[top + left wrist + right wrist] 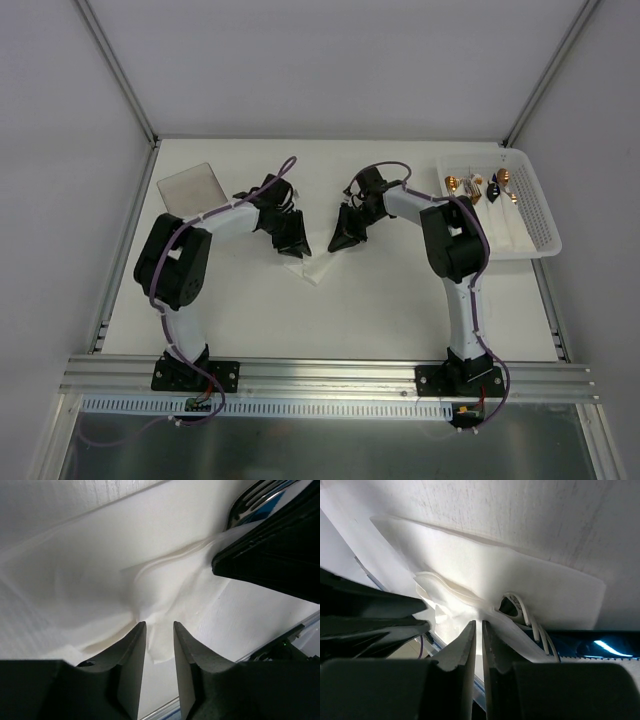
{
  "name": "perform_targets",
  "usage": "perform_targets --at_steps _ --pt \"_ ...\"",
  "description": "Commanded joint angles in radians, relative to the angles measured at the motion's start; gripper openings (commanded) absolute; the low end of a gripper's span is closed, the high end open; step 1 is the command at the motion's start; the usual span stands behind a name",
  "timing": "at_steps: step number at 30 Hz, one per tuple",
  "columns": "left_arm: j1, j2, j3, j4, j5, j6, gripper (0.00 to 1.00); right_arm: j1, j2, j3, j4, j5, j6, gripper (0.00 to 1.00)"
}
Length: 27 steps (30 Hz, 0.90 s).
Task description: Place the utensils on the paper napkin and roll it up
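Observation:
The paper napkin (312,270) lies crumpled on the white table between my two grippers. In the left wrist view the napkin (100,580) is wrinkled, and its near corner sits in the gap of my left gripper (159,624), whose jaws stand a little apart. The fork (252,500), silver tines beside a blue knife blade, lies at the napkin's far side. My right gripper (478,622) is nearly closed, pinching a gathered fold of the napkin (520,575) beside the fork's tines (520,612). From above, the left gripper (293,240) and right gripper (345,238) face each other.
A white basket (540,215) at the back right holds white rolls with gold and black cutlery ends. A grey square sheet (190,185) lies at the back left. The table's metal rail (320,375) runs along the near edge.

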Motion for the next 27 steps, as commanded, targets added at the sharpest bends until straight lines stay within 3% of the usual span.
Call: perform_targets --at_steps 1,6,10,17,27 --pt "0.015 -0.154 -0.016 -0.007 -0.098 0.018 0.31 0.003 0.03 0.028 -0.045 0.075 -0.036 0.13" --pt "0.064 -0.242 -0.088 -0.009 -0.148 -0.013 0.43 0.003 0.034 0.043 -0.053 0.081 -0.037 0.13" --pt "0.142 -0.248 -0.131 -0.006 -0.153 -0.018 0.45 0.003 0.036 0.047 -0.061 0.081 -0.04 0.12" --pt "0.185 -0.132 -0.062 0.016 -0.171 0.068 0.45 0.01 0.04 0.055 -0.068 0.082 -0.049 0.12" --pt "0.226 0.005 -0.005 0.112 -0.066 0.099 0.46 0.009 0.036 0.057 -0.078 0.093 -0.063 0.12"
